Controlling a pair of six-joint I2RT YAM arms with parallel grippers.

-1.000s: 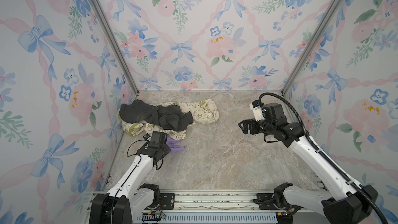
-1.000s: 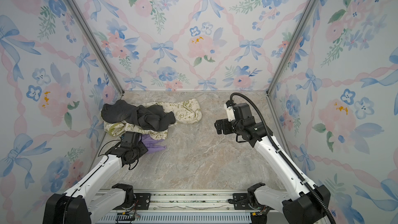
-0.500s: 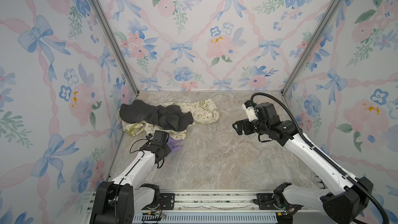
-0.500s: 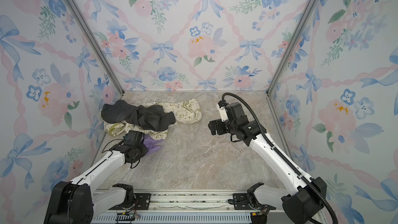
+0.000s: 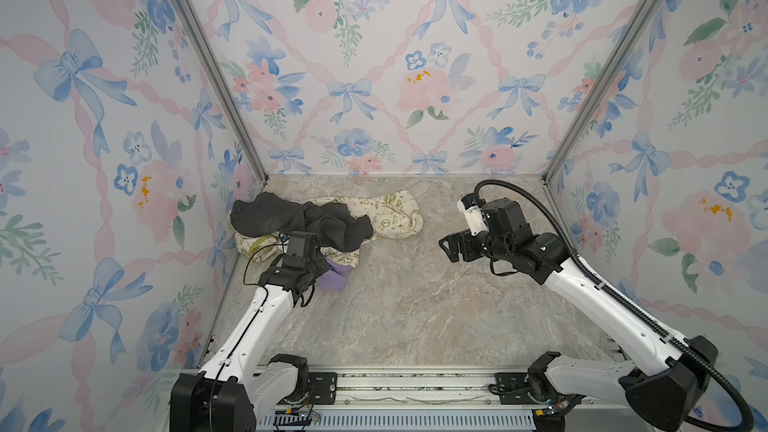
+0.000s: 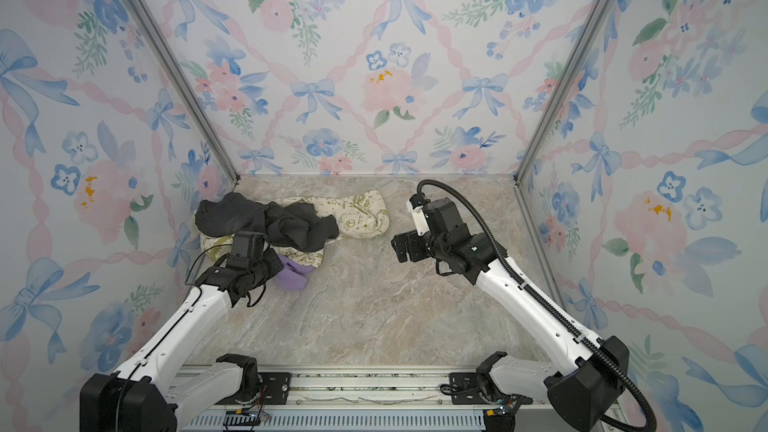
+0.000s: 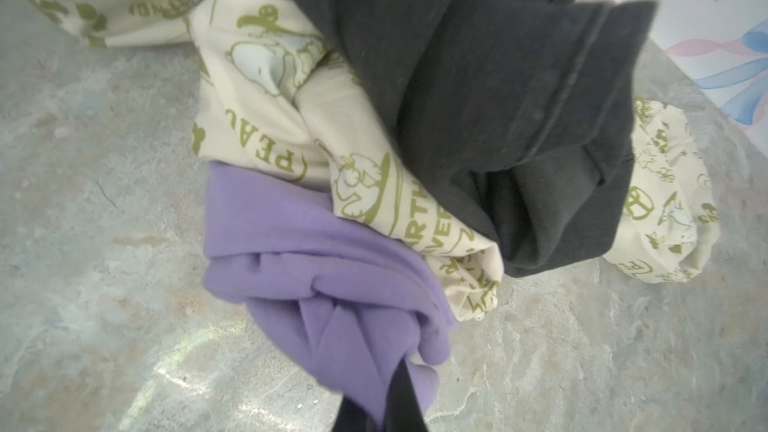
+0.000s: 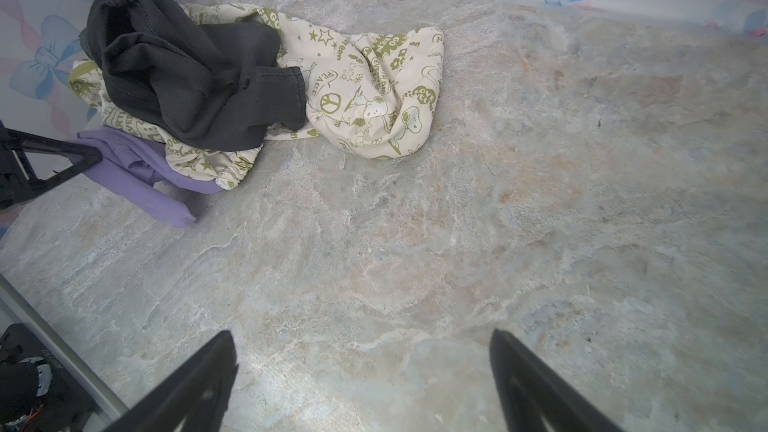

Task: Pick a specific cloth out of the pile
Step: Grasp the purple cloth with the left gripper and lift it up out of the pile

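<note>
**Left gripper has the lavender cloth by its free end**

The left gripper (image 7: 395,371) is closed hard on a bunched fold of the cloth (image 7: 316,268). Creases in the fabric run in toward the fingertips, so the pinch has caught several layers rather than a single edge. The grip probably sits there because this loose end is the only part of the cloth that shows.

Just ahead of the fingertips, the cloth disappears under the cream cloth (image 7: 266,89). That in turn lies under the dark garment (image 7: 498,97) further ahead. The cloth is therefore the bottom layer of the pile (image 5: 316,222), with its exposed end raised off the table (image 8: 540,201) in the gripper.

With two fabrics weighing on it, the cloth likely needs a low pull straight back, away from the pile. The cream hem rests on the cloth right beside the grip, and it could drag along with it.

The right gripper (image 8: 362,338) has its jaws spread wide and holds nothing. It hangs over bare table, with the pile well ahead of it and off to one side. That position seems chosen to keep it clear of the pull, while leaving it free to pin the other fabrics if they follow.
</note>
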